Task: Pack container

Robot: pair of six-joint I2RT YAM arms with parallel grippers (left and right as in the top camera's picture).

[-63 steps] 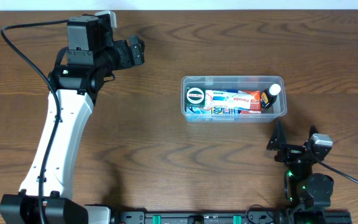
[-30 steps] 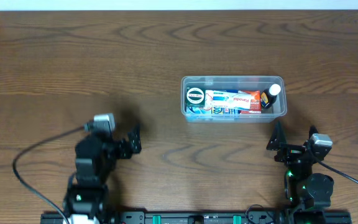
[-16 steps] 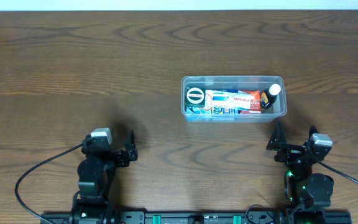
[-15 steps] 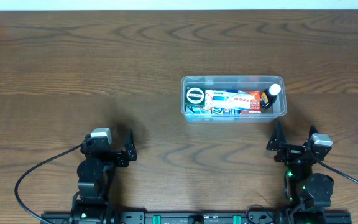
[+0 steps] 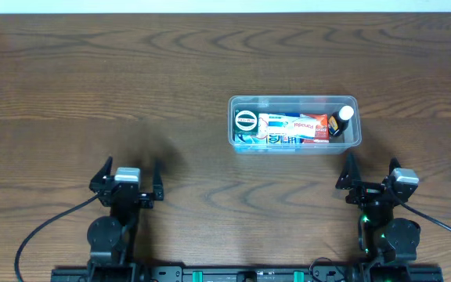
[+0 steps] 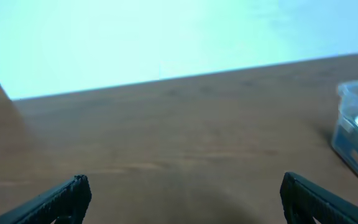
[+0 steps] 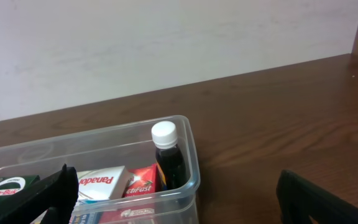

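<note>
Overhead, the clear rimmed container holds cartons.

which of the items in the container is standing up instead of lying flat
The small dark bottle with the white cap, at the right end of the clear container. The green box and the Panadol box lie flat.

Clear plastic rectangular container sits right of centre on the brown wooden table. Inside: dark green box at the left end, red-and-white box in the middle, white-capped dark bottle at the right end.
</note>
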